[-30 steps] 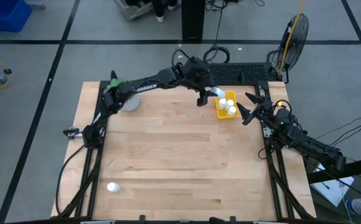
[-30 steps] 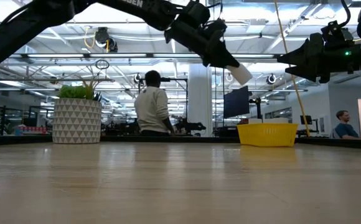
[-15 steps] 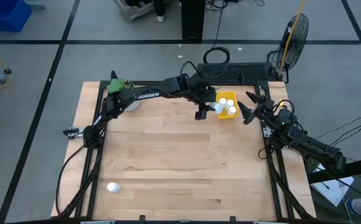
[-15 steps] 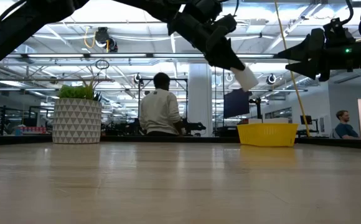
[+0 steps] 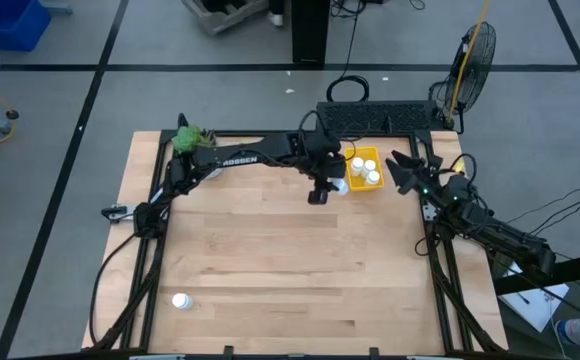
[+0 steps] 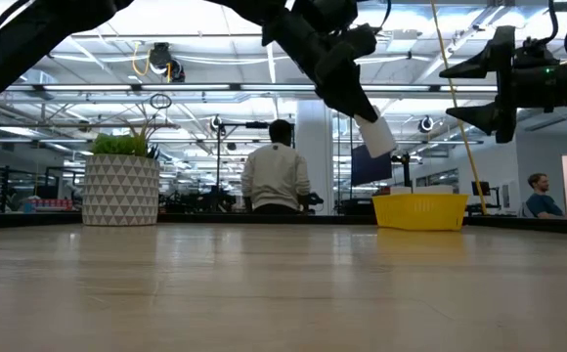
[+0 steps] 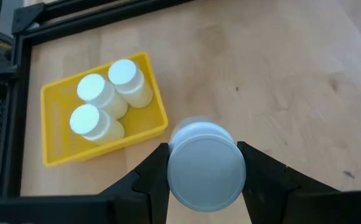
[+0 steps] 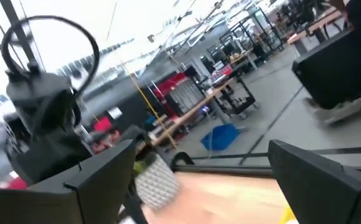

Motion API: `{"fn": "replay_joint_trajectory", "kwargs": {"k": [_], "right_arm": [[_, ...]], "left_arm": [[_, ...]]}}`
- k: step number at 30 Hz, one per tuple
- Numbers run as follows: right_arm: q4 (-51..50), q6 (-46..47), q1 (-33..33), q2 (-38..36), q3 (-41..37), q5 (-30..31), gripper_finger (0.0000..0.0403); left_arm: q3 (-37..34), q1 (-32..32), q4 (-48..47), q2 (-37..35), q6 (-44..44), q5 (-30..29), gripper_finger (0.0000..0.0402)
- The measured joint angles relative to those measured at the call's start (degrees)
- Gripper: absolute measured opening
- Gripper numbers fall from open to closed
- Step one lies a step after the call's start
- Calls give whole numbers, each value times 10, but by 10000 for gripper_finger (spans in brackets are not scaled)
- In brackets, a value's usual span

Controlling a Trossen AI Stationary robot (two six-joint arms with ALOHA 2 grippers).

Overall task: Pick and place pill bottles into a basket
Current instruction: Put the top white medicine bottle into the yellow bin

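1. One pill bottle (image 7: 205, 163) is clamped between the fingers of the left gripper (image 5: 328, 184), held in the air just beside the basket's near edge.
2. The basket (image 7: 55, 144), bright yellow, sits at the table's far right and holds three pill bottles (image 7: 99, 106) standing upright.
3. A fifth bottle (image 5: 180, 300) rests on the table (image 5: 270, 260) near its front left corner, well apart.
4. The right gripper (image 5: 402, 172) hovers beside the basket with its fingers spread wide and empty.
5. A white plant pot (image 6: 120, 190) stands at the far left.
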Motion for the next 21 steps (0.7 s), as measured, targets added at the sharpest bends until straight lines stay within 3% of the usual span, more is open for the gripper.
{"fn": "replay_joint_trajectory", "kwargs": {"k": [8, 15, 17, 21], "right_arm": [[-115, -107, 20, 16, 0, -13, 361], [-65, -216, 71, 57, 0, -73, 361], [-72, -256, 82, 67, 0, -25, 361], [-65, -284, 89, 78, 1, 160, 361]], "left_arm": [[0, 0, -12, 0, -8, -2, 156], [0, 0, -12, 0, -10, -2, 156], [0, 0, -13, 0, -11, -2, 156], [0, 0, -21, 0, -12, -2, 156]]}}
